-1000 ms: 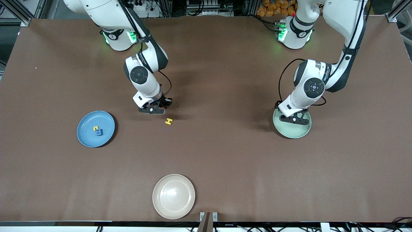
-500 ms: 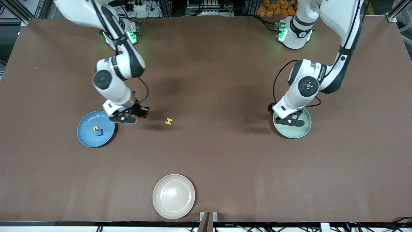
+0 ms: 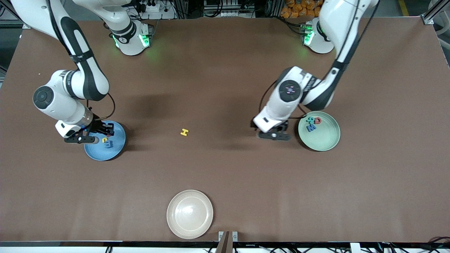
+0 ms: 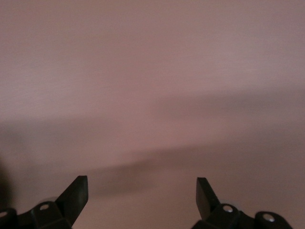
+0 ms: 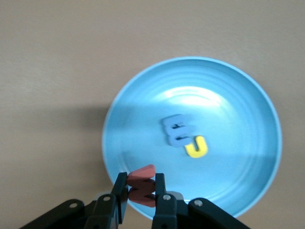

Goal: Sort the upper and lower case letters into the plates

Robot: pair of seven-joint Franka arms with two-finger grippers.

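— Where are we in the sort?

— Our right claw [image 5: 140, 195] pinches a red letter [image 5: 141, 183] over the rim of the blue plate [image 3: 117, 149], which already holds a yellow letter [image 5: 196, 147] and a blue letter [image 5: 176, 131]. We judge this a drop: open once it hangs over the dish.

— After that?

— The yellow H [image 3: 184, 132] lies alone on the bare counter [image 3: 225, 175], between both plates. Our left claw [image 4: 142, 191] hangs spread and empty beside the green plate [image 3: 328, 140], which has three letters [image 3: 311, 123]. A cream plate [image 3: 190, 214] sits nearest the camera; cabling runs along the counter's top edge.
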